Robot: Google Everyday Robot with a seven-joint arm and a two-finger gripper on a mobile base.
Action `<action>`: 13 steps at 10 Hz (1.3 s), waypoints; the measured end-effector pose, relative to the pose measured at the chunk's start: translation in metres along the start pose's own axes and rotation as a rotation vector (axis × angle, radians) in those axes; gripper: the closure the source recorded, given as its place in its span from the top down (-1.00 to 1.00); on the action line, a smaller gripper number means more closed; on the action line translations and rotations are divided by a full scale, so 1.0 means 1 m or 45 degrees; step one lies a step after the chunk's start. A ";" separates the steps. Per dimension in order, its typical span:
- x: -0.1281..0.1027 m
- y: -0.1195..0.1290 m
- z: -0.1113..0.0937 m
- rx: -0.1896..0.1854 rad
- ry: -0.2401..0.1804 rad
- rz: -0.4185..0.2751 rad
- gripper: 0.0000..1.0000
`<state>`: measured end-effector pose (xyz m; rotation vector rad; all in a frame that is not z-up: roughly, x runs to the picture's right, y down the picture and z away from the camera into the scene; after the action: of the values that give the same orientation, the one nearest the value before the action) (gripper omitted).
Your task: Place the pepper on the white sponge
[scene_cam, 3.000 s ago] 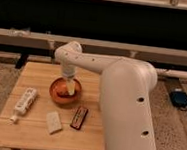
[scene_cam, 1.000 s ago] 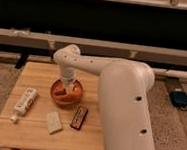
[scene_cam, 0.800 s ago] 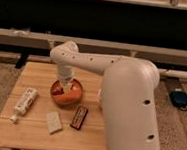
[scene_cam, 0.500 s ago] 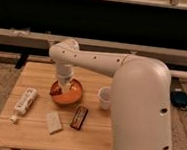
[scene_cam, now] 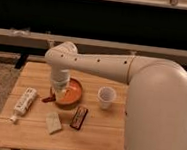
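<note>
**Camera view: pepper clamped at the bowl's left rim, sponge bare below it**

The pepper (scene_cam: pixel 48 98) is left of centre in the frame. Its dark red end pokes down and left past the rim of the orange bowl (scene_cam: pixel 74 91). The gripper (scene_cam: pixel 58 92) hangs at that rim with its jaws together on the pepper's upper end, which would explain why the pepper hangs tilted rather than lying flat. The white sponge (scene_cam: pixel 53 121) lies lower in the frame, apart from the pepper, with nothing on it. A short carry toward the bottom edge looks sufficient. Farther out on the wooden counter (scene_cam: pixel 100 135), a red-and-black bar (scene_cam: pixel 79 117) lies just right of the sponge, a white tube (scene_cam: pixel 23 102) to its left, and a white cup (scene_cam: pixel 106 97) right of the bowl.
</note>
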<state>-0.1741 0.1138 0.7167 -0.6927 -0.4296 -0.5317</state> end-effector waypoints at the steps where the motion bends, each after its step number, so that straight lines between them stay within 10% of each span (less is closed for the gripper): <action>1: -0.017 0.011 0.002 -0.004 -0.031 -0.017 -1.00; 5: -0.054 0.047 0.017 -0.048 -0.122 -0.061 -1.00; 13: -0.041 0.068 0.071 -0.176 -0.220 -0.060 -1.00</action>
<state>-0.1799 0.2201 0.7104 -0.8668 -0.5763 -0.5519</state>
